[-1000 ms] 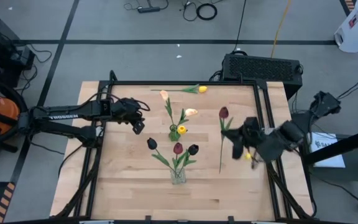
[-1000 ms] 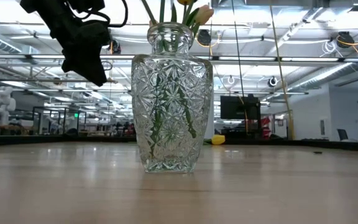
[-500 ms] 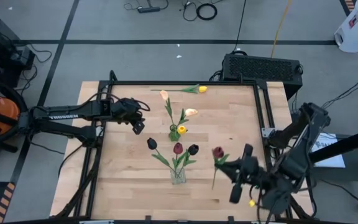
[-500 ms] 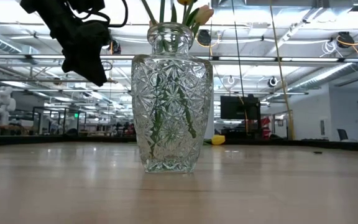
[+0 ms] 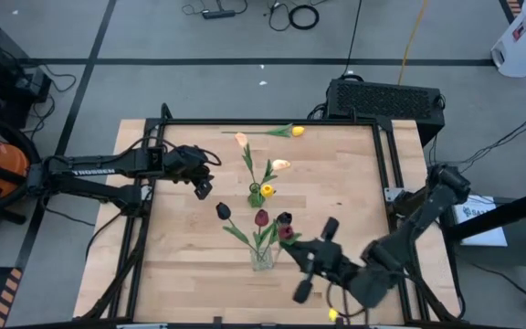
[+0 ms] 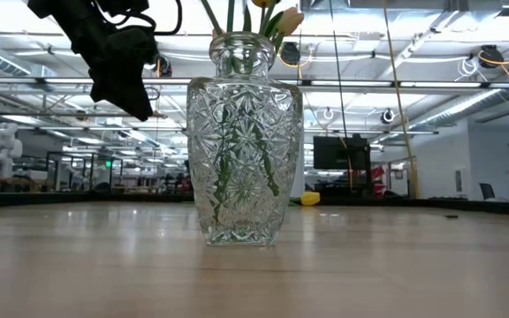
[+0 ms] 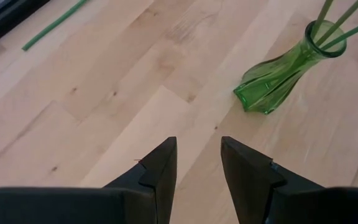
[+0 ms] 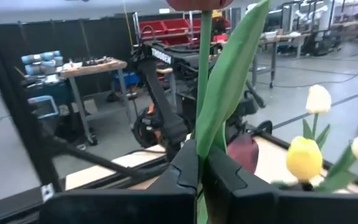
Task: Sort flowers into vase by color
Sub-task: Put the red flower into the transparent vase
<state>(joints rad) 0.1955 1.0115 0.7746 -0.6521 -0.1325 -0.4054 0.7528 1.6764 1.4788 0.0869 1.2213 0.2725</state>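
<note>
My right gripper (image 5: 301, 256) hovers just right of the clear cut-glass vase (image 5: 261, 259), shut on a maroon tulip (image 5: 287, 234). That vase holds three dark tulips (image 5: 261, 217) and fills the middle of the low view (image 6: 244, 150). A green vase (image 5: 256, 195) holds peach and yellow tulips (image 5: 281, 165). One yellow tulip (image 5: 286, 132) lies on the table by the far edge. My left gripper (image 5: 204, 187) waits open, left of the green vase (image 7: 278, 68), above bare wood (image 7: 197, 162). My right gripper pinches the maroon tulip's green stem (image 8: 201, 134) between its two shut fingers (image 8: 182, 171), together with the base of a long leaf (image 8: 229, 81). The stem rises out of the fingertips, with the head (image 8: 197, 3) beyond it. The flower is lifted clear of the table.
A black frame (image 5: 386, 174) rims the wooden table. A black box (image 5: 386, 99) sits behind the far right corner. Bare wood (image 5: 181, 247) lies left of the clear vase and along the near edge. In the low view, my left arm (image 6: 117, 62) hangs at upper left.
My right gripper has swung from the table's right side toward the near edge and then left, up to the clear vase. It carried the maroon tulip along, so the head now sits beside the dark tulips. The left arm kept still.
</note>
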